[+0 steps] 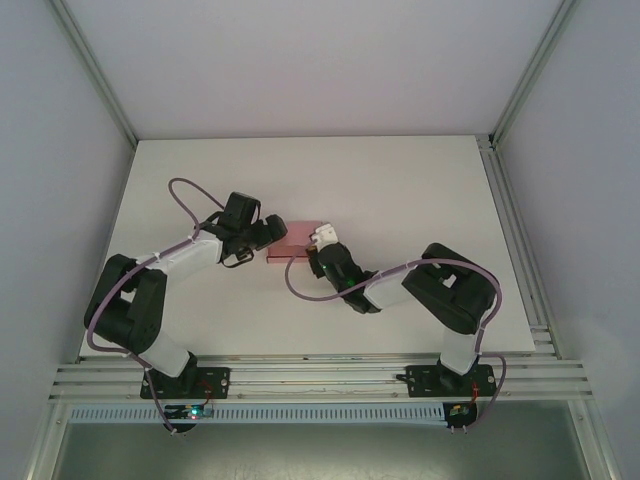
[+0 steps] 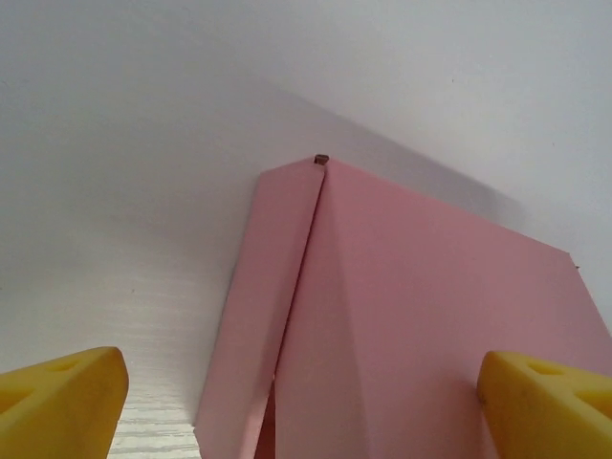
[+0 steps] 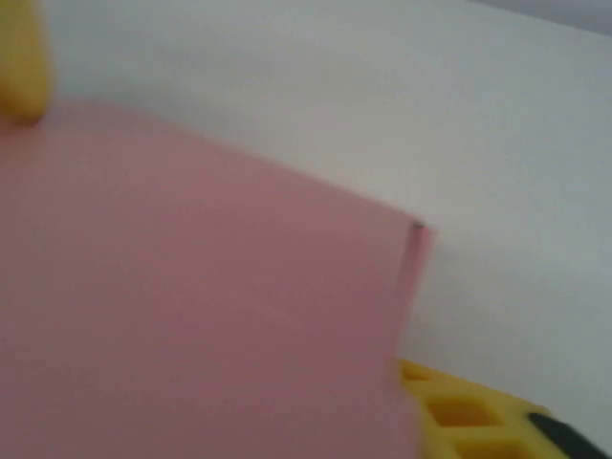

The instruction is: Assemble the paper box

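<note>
My left gripper stands wide, one yellow fingertip on either side of the paper box, whose pink flap is creased into a ridge just ahead. My right gripper straddles the box's opposite edge, but I cannot tell whether its fingers pinch the card. The box lies mid-table, between both grippers.

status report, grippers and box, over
Left gripper open, at left edge of paper box. Right gripper across its right side, grip unclear. Box folded, resting on table. No obstruction seen.
</note>
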